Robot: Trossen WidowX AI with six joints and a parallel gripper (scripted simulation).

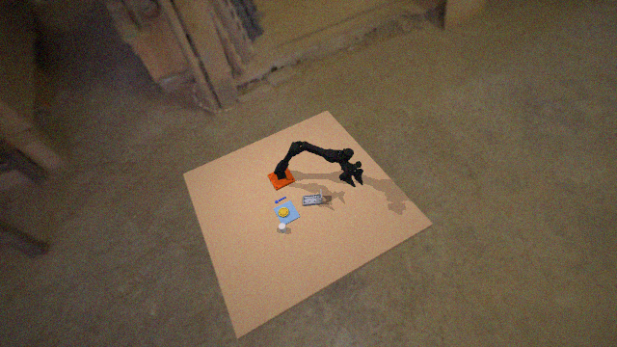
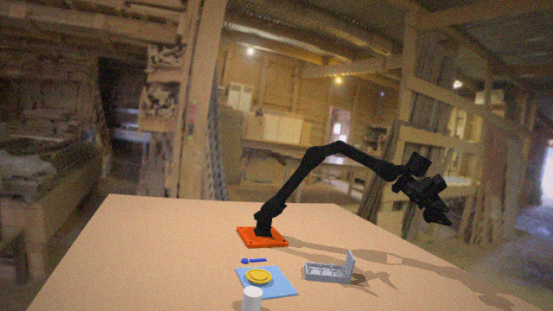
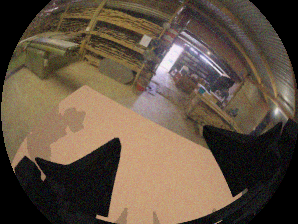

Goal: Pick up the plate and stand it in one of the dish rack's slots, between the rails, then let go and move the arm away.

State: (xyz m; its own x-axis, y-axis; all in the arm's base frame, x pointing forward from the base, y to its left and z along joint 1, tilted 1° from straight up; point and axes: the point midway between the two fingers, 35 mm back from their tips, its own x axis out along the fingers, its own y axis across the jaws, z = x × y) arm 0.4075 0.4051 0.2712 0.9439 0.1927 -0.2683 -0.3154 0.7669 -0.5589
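Note:
A yellow plate (image 1: 283,212) (image 2: 258,276) lies flat on a light blue mat (image 1: 292,217) (image 2: 282,290). The grey dish rack (image 1: 312,200) (image 2: 327,276) stands to the right of the mat, with low rails and one tall upright panel at its right end. No plate is in its slots. My gripper (image 1: 359,185) (image 2: 449,225) (image 3: 162,137) is open and empty, high above the table and well to the right of the rack. In the wrist view its two black fingers stand wide apart. Neither the plate nor the rack shows in the wrist view.
A white cylinder (image 1: 281,226) (image 2: 252,299) stands beside the mat's front edge. A blue spoon-like thing (image 1: 281,200) (image 2: 257,260) lies behind the mat. The arm's orange base (image 1: 277,184) (image 2: 255,243) is behind that. The tan table's edge (image 3: 165,127) crosses the wrist view.

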